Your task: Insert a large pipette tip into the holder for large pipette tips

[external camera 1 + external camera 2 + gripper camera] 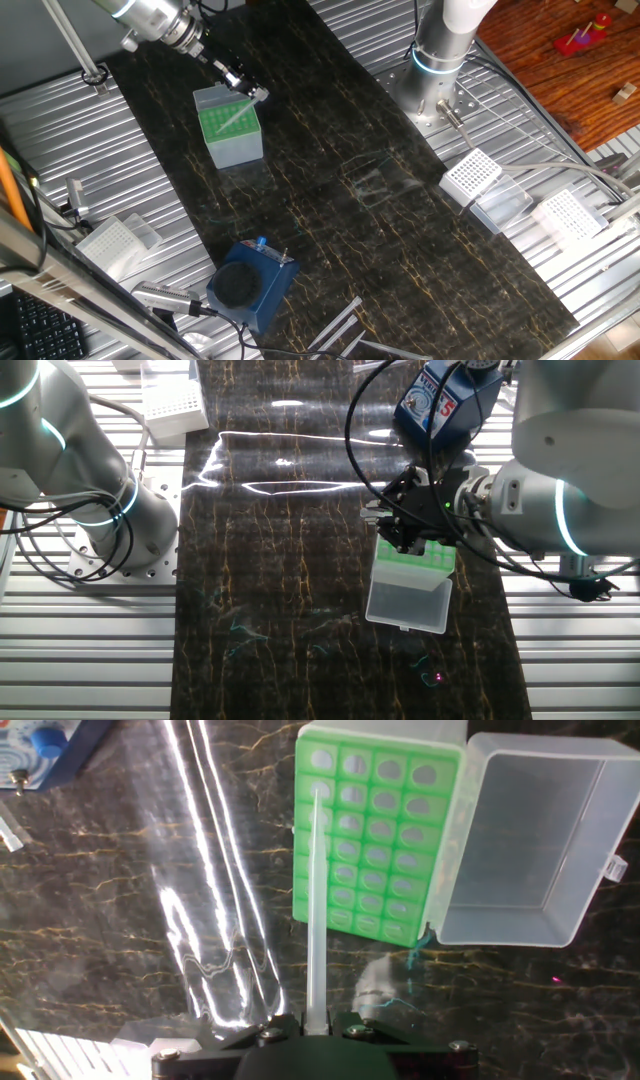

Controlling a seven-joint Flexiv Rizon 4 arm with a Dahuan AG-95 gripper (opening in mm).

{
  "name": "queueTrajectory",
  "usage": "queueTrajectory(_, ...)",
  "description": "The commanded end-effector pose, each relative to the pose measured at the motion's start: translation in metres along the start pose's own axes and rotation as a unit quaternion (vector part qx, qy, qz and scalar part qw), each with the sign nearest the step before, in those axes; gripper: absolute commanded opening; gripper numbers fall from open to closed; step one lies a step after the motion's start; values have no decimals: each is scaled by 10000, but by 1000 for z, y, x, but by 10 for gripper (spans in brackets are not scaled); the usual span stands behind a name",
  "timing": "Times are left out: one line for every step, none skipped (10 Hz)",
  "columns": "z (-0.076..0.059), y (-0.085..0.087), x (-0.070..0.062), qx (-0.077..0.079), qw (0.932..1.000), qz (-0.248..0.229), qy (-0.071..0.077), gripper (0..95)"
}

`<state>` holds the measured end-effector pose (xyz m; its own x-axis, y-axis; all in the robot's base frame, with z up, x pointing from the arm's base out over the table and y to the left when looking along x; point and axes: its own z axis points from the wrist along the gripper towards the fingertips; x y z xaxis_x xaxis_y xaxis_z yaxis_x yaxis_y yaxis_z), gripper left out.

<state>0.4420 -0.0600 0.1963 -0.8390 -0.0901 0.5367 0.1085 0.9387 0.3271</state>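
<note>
In my hand view the hand (315, 1025) sits at the bottom centre of the frame, its fingers closed on the wide end of the large pipette tip (316, 910). The tip runs up the middle of the picture as a thin whitish cone, and its point lies over the green grid of the holder for large pipette tips (375, 830), at the left-hand column near the second row from the top. I cannot tell from this view whether the point has entered a hole or hangs just above it. The holder's clear hinged lid (530, 840) is folded open to the right of the grid, lying against the dark marbled surface (120, 900).

In one fixed view I see the hand (250, 95) in the upper left of the frame, at the top right edge of the holder (230, 128), with the tip (234, 117) showing as a pale slanted line across the green top. A dark blue block (250, 285) sits low in the frame, well apart from the holder, and white perforated racks (472, 176) lie at the right.

In the other fixed view the hand (405, 520) is right of centre, directly over the green top of the holder (410, 585); the tip is too thin to make out there.
</note>
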Motion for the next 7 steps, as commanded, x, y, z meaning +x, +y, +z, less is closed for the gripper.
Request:
queueTrajectory(1, -1, 0, -12, 10000, 10, -26, 0)
queueTrajectory(1, -2, -1, -14, 10000, 10, -27, 0)
queueTrajectory(0, -3, -3, -44, 10000, -9, -21, 0)
queueTrajectory(0, -4, -4, -79, 10000, -38, -13, 0)
queueTrajectory(0, -5, -5, -85, 9999, -106, -4, 0)
queueTrajectory(0, -6, -7, -133, 9997, -213, 71, 0)
queueTrajectory(0, -7, -9, -185, 9993, -306, 125, 0)
